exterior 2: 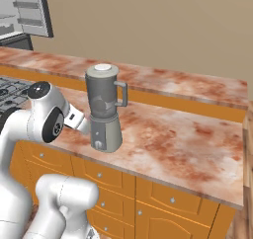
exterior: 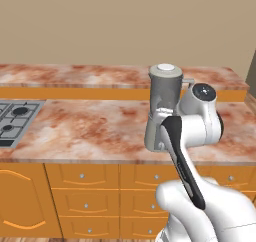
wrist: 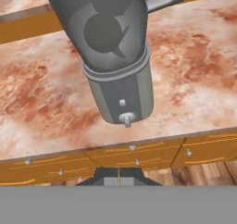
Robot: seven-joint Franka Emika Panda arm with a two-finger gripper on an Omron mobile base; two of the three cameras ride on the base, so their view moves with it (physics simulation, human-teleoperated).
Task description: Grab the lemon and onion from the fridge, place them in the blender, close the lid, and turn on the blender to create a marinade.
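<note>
Hob (exterior: 15,120) at the far left of the counter (exterior: 90,128) in the left base view, dark burners on a grey plate; marbled red-brown top runs rightward over orange drawers (exterior: 85,188). Blender (exterior: 164,93) stands upright right of centre on that top, lid (exterior: 166,67) seated on the jar's mouth, handle to the right; the arm's white links rise in front of its base.

Right base view, left to right: fridge (exterior 2: 24,11) at the upper left corner, door open, grey racks and white inner panels showing; blender (exterior 2: 104,109) near the counter's front edge, lid (exterior 2: 103,67) on, handle toward the right, round knob (exterior 2: 98,144) low on the base's front face; bare counter (exterior 2: 188,134) beyond.

Hand view — blender (wrist: 115,56) directly ahead, dark rounded shapes visible through the jar wall, not identifiable; knob (wrist: 127,119) facing the camera; gripper (wrist: 118,180) just short of it, fingers pressed together, nothing between them.
</note>
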